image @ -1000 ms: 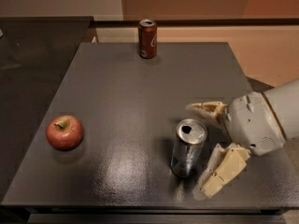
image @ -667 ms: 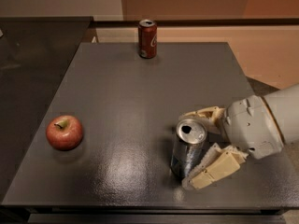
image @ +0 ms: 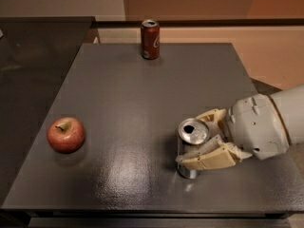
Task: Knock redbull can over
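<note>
The redbull can (image: 193,131), slim and silver with a dark opening in its top, stands upright on the dark grey table (image: 142,89), near the front right. My gripper (image: 191,139) reaches in from the right with its white wrist behind it. Its cream fingers straddle the can: one finger (image: 211,118) is at the can's far side, the other (image: 205,158) crosses the can's near side low down and seems to touch it. The jaws stand open about a can's width apart.
A red apple (image: 65,134) sits at the table's left front. A red cola can (image: 150,39) stands upright at the far edge, centre. A dark counter (image: 33,56) adjoins the table on the left. The table's front edge lies just below the can.
My gripper has moved left from beside the can, so its fingers now lie on either side of it. The can still stands upright in the same spot.
</note>
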Robot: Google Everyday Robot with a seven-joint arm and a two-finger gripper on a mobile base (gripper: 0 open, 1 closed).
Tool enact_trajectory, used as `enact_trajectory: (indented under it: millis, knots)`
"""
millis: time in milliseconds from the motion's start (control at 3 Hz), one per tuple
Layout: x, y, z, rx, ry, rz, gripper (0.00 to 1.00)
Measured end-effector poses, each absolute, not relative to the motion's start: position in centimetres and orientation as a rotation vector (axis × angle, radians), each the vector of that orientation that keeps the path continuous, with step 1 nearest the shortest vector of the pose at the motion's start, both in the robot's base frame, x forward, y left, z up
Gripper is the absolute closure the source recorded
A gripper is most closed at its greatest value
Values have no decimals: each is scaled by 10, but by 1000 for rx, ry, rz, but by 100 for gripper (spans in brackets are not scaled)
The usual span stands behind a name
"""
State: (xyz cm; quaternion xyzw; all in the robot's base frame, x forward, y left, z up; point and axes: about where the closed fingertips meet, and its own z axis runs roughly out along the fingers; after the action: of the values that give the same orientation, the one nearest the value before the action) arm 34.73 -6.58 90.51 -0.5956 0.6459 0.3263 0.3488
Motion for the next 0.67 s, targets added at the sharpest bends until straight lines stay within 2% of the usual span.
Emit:
enact_trajectory:
  millis: [333, 667]
  knots:
    - [361, -73, 926, -1544, 1700, 764, 92]
    - [384, -87, 948, -1556, 1775, 631, 100]
